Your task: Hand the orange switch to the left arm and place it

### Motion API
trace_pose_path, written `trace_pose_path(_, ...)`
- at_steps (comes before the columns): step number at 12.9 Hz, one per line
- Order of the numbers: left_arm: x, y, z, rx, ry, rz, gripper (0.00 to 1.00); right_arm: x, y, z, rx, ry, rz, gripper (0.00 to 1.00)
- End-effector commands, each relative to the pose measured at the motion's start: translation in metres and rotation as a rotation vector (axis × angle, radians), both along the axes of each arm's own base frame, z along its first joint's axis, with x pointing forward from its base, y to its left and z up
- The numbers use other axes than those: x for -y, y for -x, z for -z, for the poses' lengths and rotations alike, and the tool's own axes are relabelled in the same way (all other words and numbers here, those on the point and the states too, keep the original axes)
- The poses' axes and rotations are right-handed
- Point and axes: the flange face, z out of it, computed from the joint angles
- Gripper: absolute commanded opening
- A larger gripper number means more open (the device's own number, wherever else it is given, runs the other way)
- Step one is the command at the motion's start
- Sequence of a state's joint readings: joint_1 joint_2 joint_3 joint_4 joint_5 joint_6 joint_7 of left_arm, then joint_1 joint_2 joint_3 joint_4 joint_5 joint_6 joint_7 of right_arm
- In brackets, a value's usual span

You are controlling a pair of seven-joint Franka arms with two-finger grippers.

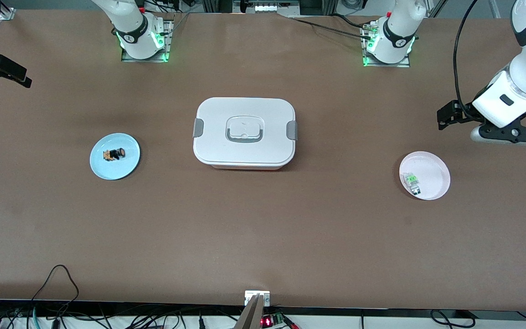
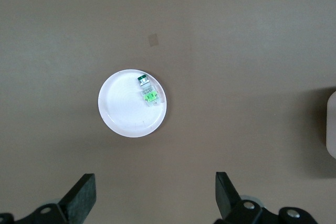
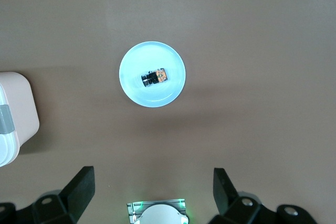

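Observation:
The orange switch, a tiny black-and-orange part, lies on a light blue plate toward the right arm's end of the table. The white lidded box stands mid-table between the two plates. My right gripper hangs open and empty high above the table; the switch and its plate show well below it. At the left arm's end, my left gripper is also open and empty, high over the bare table beside a pink plate. In the front view the right hand shows at the edge.
The pink plate holds a small green-and-clear component. The arm bases stand along the table edge farthest from the front camera. Cables trail at the nearest edge. Box corners show in both wrist views.

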State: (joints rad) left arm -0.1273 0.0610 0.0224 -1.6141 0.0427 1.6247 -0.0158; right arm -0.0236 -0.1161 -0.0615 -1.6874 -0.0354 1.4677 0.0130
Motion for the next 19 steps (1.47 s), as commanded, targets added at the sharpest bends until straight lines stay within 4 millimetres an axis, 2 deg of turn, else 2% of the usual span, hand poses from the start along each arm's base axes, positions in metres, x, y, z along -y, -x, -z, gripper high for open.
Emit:
trace_pose_path(1, -0.001, 0.000, -0.008, -0.003, 0.005, 0.017, 1.00, -0.005, 0.010, -0.004, 0.004, -0.016, -0.006, 1.00)
trace_pose_path(4, -0.001, 0.000, -0.007, -0.005, 0.005, 0.017, 1.00, -0.004, 0.009, -0.006, 0.008, -0.016, -0.005, 1.00)
trace_pose_path(9, -0.001, 0.000, -0.007, -0.005, 0.005, 0.017, 1.00, -0.003, 0.003, 0.002, 0.001, -0.017, -0.003, 1.00)
trace_pose_path(19, -0.003, 0.001, -0.007, -0.011, 0.004, 0.014, 1.00, -0.005, -0.022, 0.037, -0.035, -0.016, -0.008, 1.00)
